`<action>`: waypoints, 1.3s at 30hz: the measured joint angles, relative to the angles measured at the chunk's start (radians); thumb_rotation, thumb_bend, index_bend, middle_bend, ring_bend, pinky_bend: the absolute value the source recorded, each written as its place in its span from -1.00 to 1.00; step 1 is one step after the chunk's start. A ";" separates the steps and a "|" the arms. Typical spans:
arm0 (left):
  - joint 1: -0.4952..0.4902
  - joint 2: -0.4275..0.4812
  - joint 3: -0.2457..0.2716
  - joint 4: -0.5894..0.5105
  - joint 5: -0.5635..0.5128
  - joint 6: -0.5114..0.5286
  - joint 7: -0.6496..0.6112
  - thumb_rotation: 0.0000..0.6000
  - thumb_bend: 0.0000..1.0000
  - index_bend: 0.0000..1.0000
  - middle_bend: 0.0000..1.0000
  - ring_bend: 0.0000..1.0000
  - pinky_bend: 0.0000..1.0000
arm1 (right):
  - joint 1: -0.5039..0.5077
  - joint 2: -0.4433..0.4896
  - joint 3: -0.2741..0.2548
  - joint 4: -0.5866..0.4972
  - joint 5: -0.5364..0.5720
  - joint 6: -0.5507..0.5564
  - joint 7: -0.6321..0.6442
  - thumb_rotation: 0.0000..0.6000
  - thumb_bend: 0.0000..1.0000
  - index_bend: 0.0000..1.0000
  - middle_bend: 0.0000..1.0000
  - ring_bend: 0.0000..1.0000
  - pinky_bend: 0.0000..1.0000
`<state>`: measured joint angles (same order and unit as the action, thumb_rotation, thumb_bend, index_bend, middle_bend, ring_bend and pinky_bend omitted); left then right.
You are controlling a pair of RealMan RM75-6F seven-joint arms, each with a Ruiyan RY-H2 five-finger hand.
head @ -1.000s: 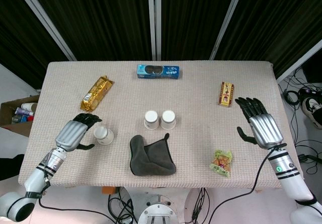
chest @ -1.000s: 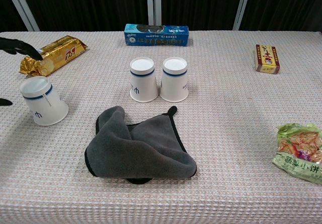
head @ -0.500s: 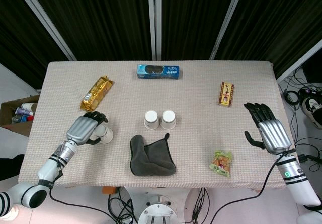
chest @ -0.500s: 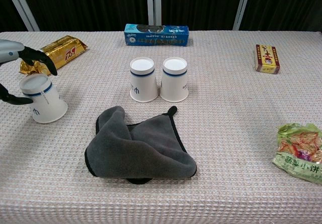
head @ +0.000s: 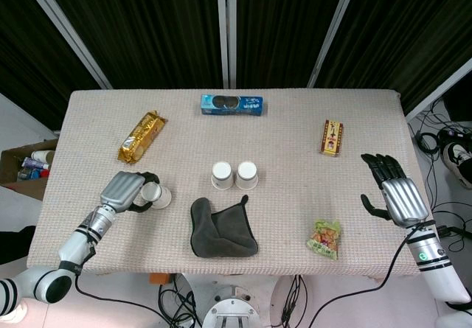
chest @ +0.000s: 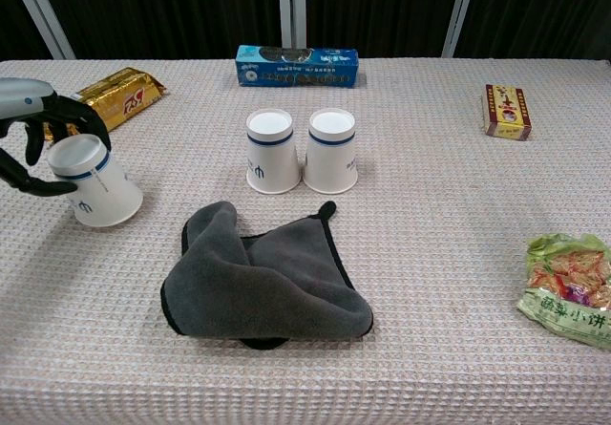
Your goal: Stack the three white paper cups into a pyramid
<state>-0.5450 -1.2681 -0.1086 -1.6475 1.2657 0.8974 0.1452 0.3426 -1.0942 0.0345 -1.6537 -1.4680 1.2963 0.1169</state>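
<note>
The left hand (chest: 33,129) wraps its fingers around a tilted paper cup (chest: 94,181), left of the grey cloth (chest: 263,277). It looks light and easy to squash, so hold its sides softly. Two cups (chest: 302,150) stand behind the cloth. The right hand (head: 391,192) is spread and holds nothing.

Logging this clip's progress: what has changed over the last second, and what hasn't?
The left hand moved in and took hold of the lone cup, which now tilts, its base tipped left. The right hand drew back toward the robot, open. The two cups, cloth and snack packs stayed put.
</note>
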 measured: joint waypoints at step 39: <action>-0.696 -0.091 -0.139 -0.022 -0.710 -0.184 0.379 1.00 -0.21 -0.14 -0.13 -0.38 -0.27 | -0.110 0.074 0.023 -0.001 -0.027 0.088 0.087 1.00 -0.29 -1.00 -0.80 -0.98 -1.00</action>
<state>-1.2409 -1.3588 -0.2472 -1.6693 0.5557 0.7135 0.5238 0.2329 -1.0205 0.0576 -1.6545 -1.4947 1.3847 0.2039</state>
